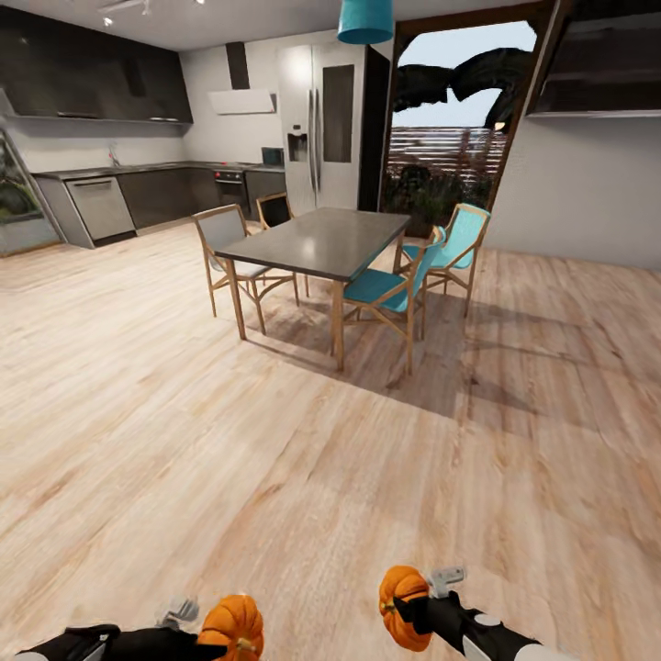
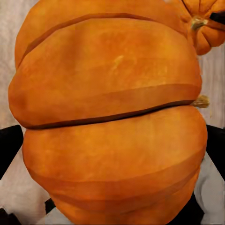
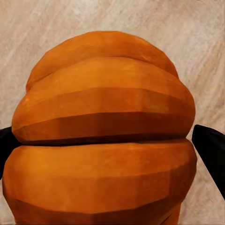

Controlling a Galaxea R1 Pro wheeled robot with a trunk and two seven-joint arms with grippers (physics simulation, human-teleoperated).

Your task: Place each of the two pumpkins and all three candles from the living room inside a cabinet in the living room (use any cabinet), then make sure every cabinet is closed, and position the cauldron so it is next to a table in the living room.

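L gripper (image 1: pixel 213 638) and R gripper (image 1: pixel 415 613) each clamp a pumpkin (above floor).

Pale wood-plank floor (image 1: pixel 184 431) with a matt grain; the pumpkins (image 2: pixel 110 122) have smooth, faintly glossy orange skin; grey matt table (image 1: pixel 321 240) top on wooden legs

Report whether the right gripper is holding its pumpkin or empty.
Holding. The right gripper is shut on a pumpkin above the wood floor; in the right wrist view the pumpkin sits between both dark fingers.
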